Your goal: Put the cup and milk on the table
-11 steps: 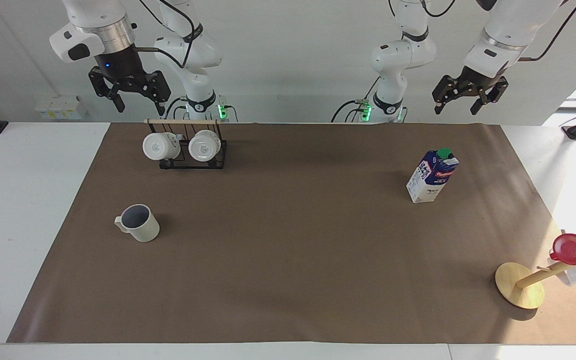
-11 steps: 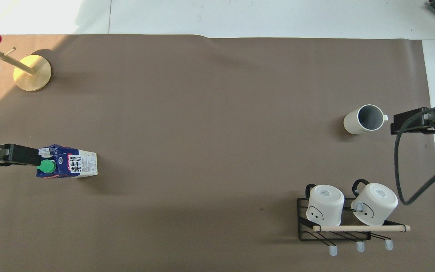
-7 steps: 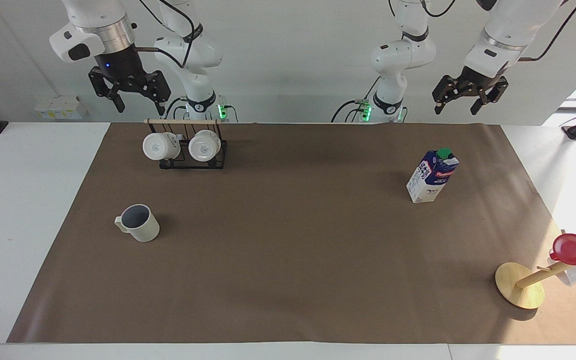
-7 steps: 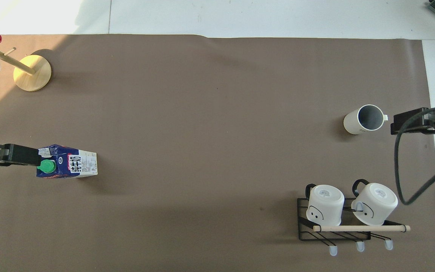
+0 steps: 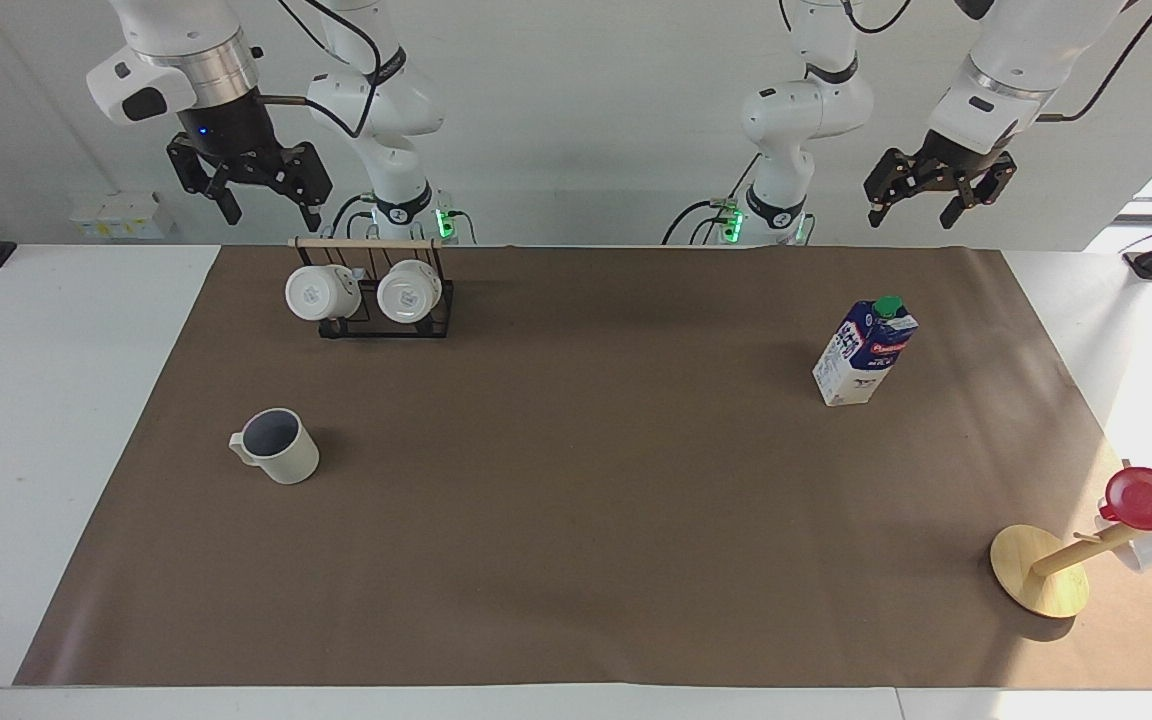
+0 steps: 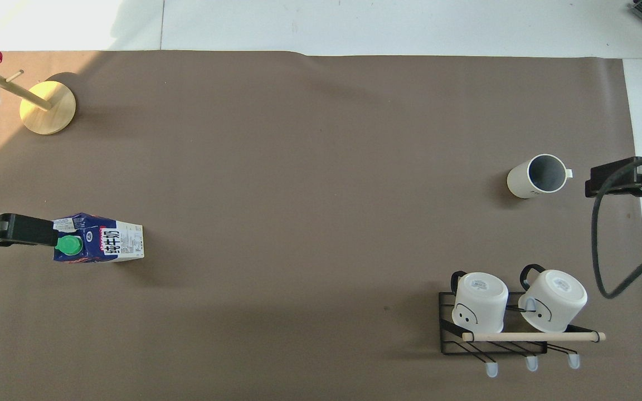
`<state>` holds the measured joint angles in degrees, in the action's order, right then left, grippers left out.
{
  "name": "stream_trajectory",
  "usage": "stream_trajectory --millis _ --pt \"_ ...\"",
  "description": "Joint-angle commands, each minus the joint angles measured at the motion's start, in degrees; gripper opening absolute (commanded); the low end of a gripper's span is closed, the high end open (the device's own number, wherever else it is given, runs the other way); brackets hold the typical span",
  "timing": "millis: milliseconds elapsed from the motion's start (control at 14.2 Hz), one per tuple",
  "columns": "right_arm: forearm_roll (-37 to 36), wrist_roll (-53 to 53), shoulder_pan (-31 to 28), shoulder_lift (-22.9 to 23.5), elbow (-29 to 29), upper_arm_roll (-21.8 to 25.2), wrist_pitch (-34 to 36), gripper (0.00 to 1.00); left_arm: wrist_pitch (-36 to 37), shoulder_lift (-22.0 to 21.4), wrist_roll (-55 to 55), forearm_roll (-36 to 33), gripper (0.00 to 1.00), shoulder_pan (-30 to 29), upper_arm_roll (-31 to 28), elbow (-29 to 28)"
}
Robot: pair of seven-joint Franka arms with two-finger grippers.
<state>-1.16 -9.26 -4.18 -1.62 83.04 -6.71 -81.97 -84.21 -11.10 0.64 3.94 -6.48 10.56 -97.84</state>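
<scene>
The cup (image 5: 276,447), off-white with a dark inside, stands upright on the brown sheet of the table (image 5: 576,520) toward the right arm's end; it also shows in the overhead view (image 6: 535,176). The milk (image 5: 864,350), a blue-and-white carton with a green cap, stands upright toward the left arm's end and shows in the overhead view (image 6: 98,238) too. My right gripper (image 5: 271,210) is open and empty, raised above the table near the cup. My left gripper (image 5: 914,212) is open and empty, raised above the milk.
A black wire rack (image 5: 376,322) holding two white mugs stands near the right arm's base. A wooden mug tree (image 5: 1041,570) with a shiny red cup (image 5: 1146,497) and a white mug (image 5: 1151,550) stands at the left arm's end, farther from the robots than the milk.
My right gripper has shifted very slightly toward the right arm's end of the table. My left gripper has barely moved. Cup and milk have not moved.
</scene>
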Motion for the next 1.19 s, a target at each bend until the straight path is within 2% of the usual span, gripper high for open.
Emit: stream_trajectory --millis 0,1123 --pt "1.2 1.3 -0.7 -0.5 0.5 -0.1 0.2 1.0 1.0 0.4 0.2 -0.2 1.0 4.0 -4.0 0.8" --pt "1.2 1.3 -0.7 -0.5 0.5 -0.1 0.2 1.0 1.2 0.4 0.6 -0.3 1.0 1.9 -3.9 0.8"
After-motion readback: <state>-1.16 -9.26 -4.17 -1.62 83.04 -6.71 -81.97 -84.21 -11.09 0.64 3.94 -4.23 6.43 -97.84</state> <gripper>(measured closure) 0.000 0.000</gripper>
